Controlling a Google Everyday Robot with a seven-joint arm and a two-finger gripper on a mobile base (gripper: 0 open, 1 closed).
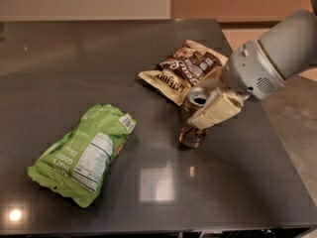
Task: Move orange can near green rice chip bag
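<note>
The orange can is held slightly tilted above the table's right middle, its open silver top facing up. My gripper comes in from the right and is shut on the can's upper part, with a cream finger across its right side. The can's base is a little above the table surface. The green rice chip bag lies flat at the front left, label side up, well apart from the can.
A brown and cream chip bag lies just behind the can, close to my wrist. The dark table ends at its right edge near the arm and at the front edge below. Floor shows at the right.
</note>
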